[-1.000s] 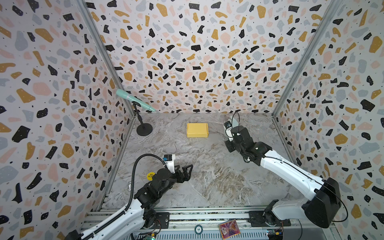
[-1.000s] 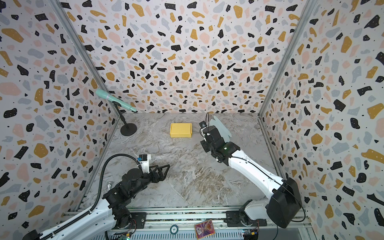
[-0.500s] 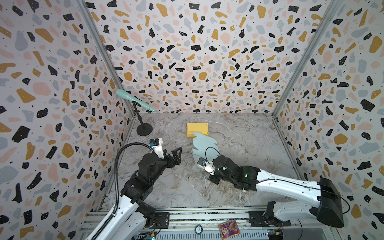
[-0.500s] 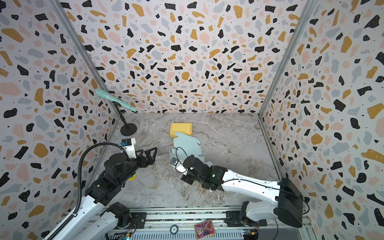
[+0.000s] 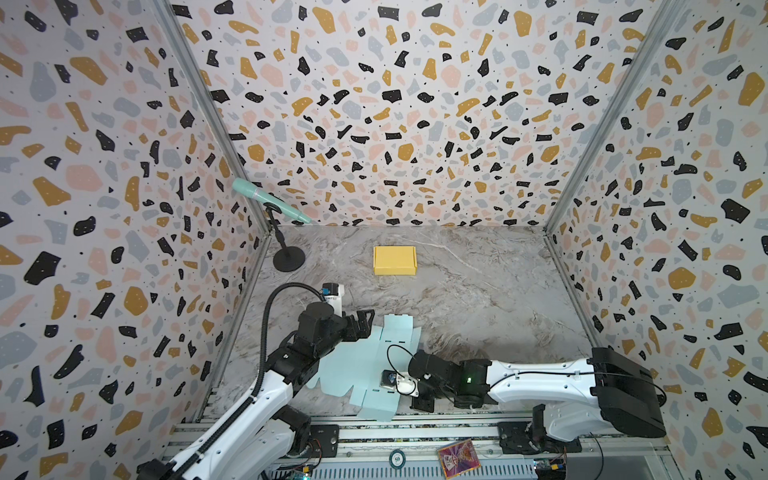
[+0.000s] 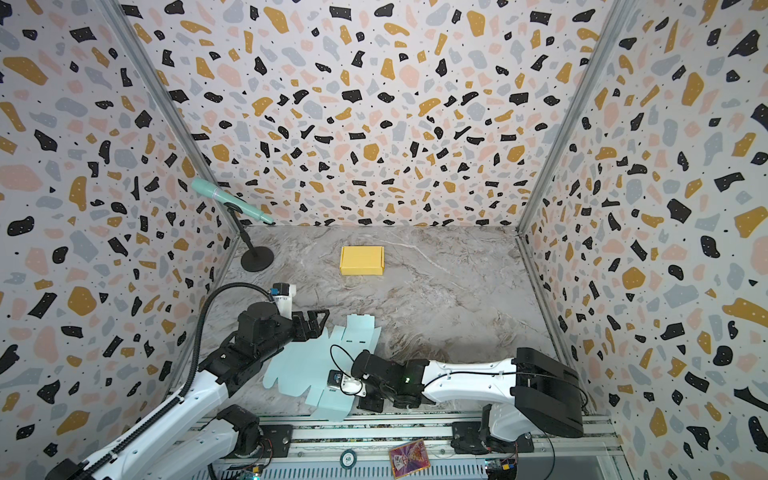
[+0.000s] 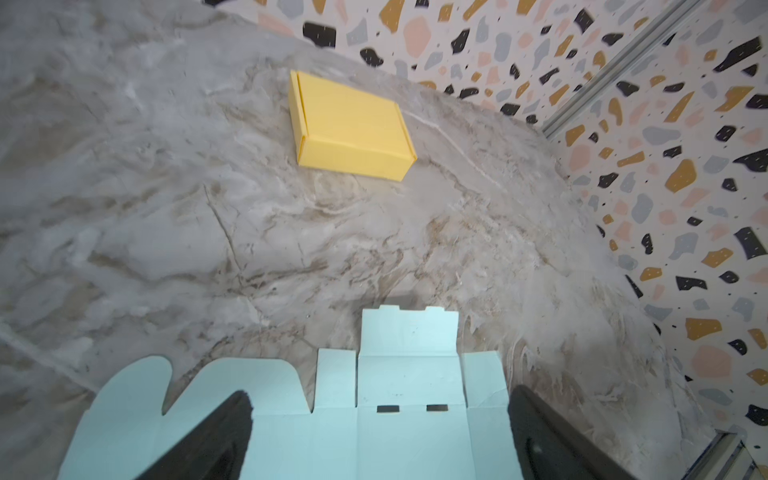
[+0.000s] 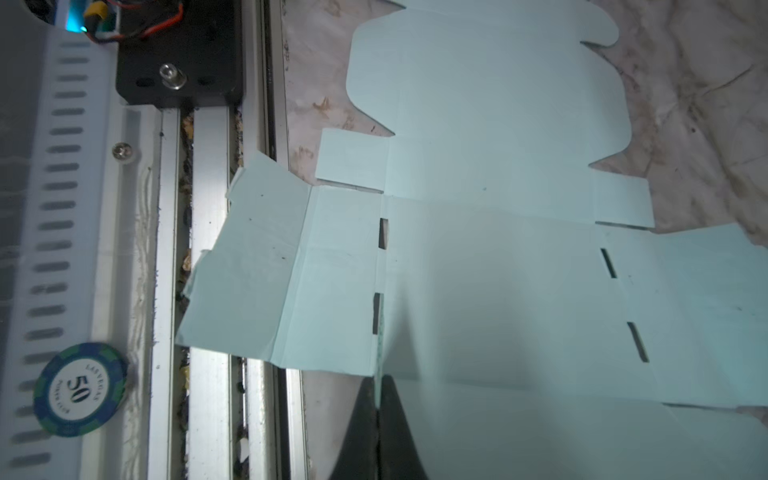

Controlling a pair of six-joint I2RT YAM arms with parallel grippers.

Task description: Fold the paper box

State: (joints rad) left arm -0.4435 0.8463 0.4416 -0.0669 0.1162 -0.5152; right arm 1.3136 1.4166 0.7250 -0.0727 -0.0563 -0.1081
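- The poker chip [image 8: 81,389] is pretty much the only readable thing: a big "50" in the middle and "LAS VEGAS" along the rim. The rim text opposite looks like "POKER CLUB".
- In both top views the chip [image 5: 397,458] sits at 6 o'clock, on the slotted front rail [image 5: 361,473]. Only the "50" is legible from up there.
- The colourful card [image 5: 458,459] is at 3 o'clock of the chip, and its print is too small to make out.

Open floor [image 5: 478,291] beyond paper box [image 5: 353,365]
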